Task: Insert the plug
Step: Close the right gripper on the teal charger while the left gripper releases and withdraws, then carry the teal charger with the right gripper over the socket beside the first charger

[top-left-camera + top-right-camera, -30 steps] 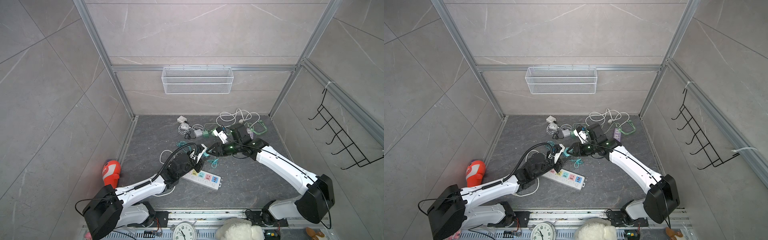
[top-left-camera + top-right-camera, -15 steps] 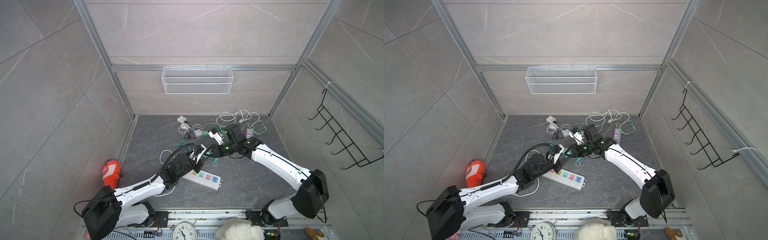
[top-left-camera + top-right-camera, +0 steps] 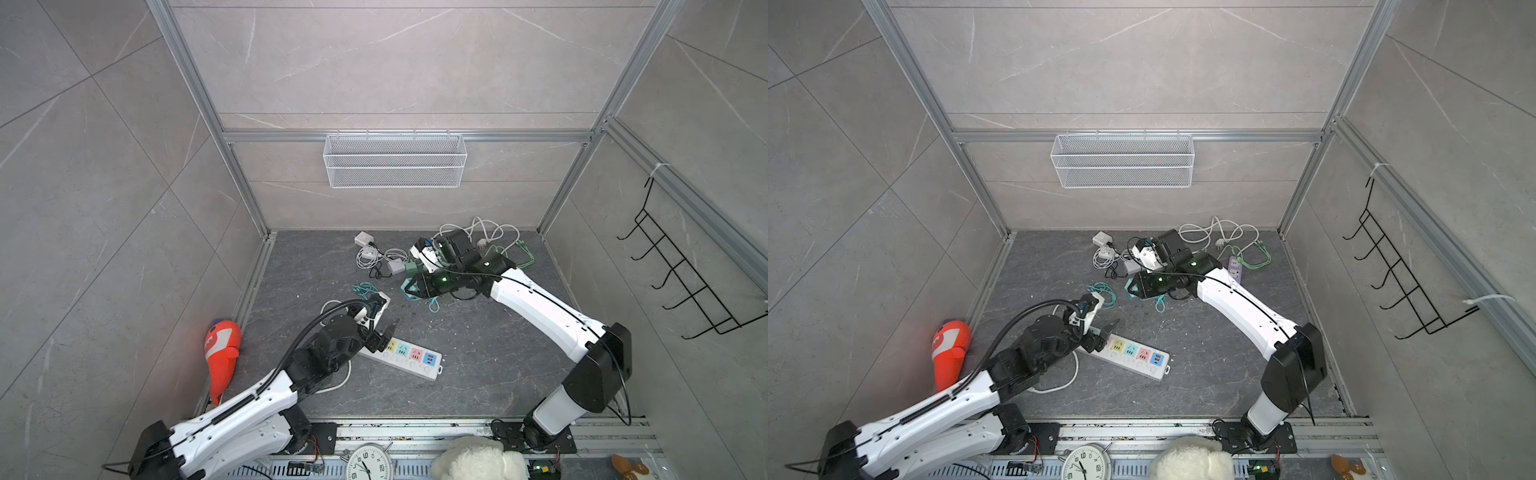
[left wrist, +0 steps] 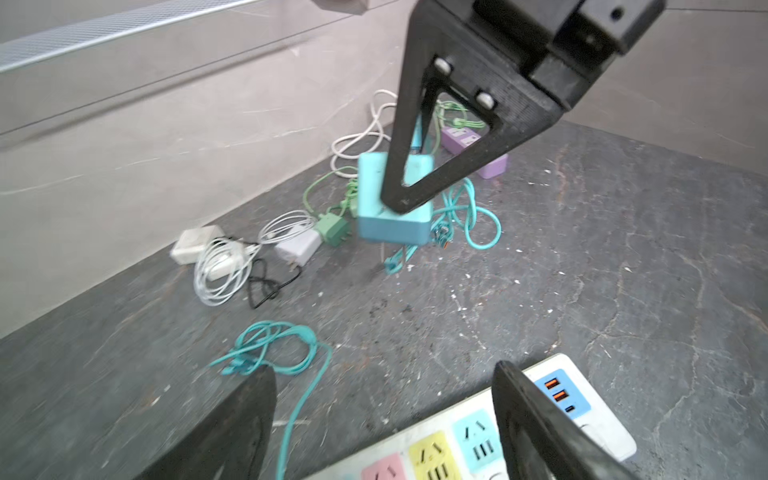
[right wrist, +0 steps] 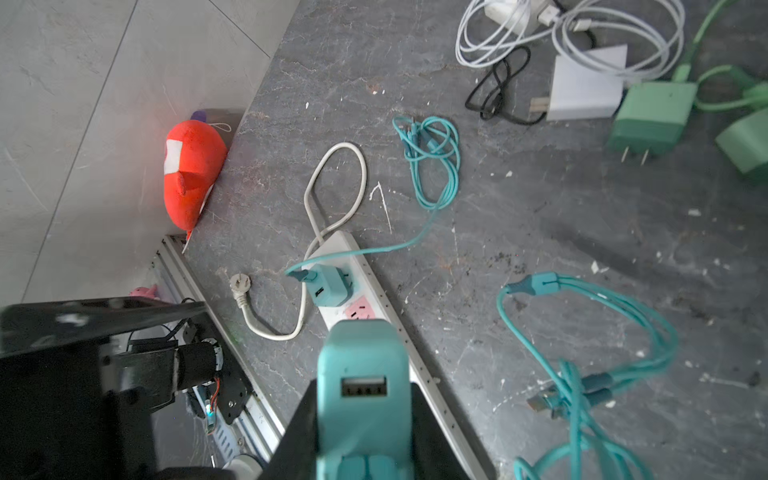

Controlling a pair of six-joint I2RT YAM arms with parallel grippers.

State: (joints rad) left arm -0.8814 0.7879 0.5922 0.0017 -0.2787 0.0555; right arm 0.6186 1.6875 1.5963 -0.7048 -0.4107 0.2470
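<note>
**Status: partly done.** The seated plug (image 5: 330,286) sits in the power strip (image 3: 409,359) at its left end, beside the white cord. It looks pushed home (depth of seating not checkable from these views). The sockets toward the right end show empty in the left wrist view.

**Not yet in.** The held plug (image 4: 390,228) is a teal block of the same type.
- It hangs off the floor on the far side, well apart from the strip.
- Its prongs point down and its USB port faces the right wrist camera.

**Left to do, as I judge it:**
- Carry the held plug toward the near side.
- Line the prongs over a free socket.
- Press it in.

**Right gripper (image 3: 411,287):** the jaws are clamped on the held plug, with one finger on each side face. Nothing else is in the grip.

**Left gripper (image 4: 378,368):** the fingers are spread wide with nothing between them, only floor, a teal cable and the strip's sockets showing in the gap. In both top views it hovers over the strip's left end, where the seated plug is hidden beneath it. Whether a fingertip touches the strip or the plug, I cannot tell.

**Working reading:** the left side is free to steady the strip, and the right side carries the next insertion.
</note>
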